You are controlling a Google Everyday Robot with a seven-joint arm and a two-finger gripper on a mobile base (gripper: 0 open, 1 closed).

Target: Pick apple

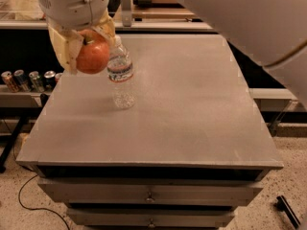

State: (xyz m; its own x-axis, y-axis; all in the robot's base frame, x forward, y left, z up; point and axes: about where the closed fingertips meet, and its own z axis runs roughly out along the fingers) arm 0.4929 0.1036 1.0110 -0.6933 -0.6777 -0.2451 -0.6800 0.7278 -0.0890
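Note:
The apple (92,57) is round and red-orange, held up in the air at the upper left of the camera view. My gripper (86,42) is shut on it, its pale yellowish fingers (67,49) clasping both sides. The apple hangs above the far left part of the grey table (192,109), just left of a clear water bottle (121,73) that stands upright on the tabletop. My white arm fills the top and right of the view.
Several drink cans (29,79) stand on a low shelf to the left of the table. The table has drawers (148,193) at its front. A cable lies on the speckled floor at lower left.

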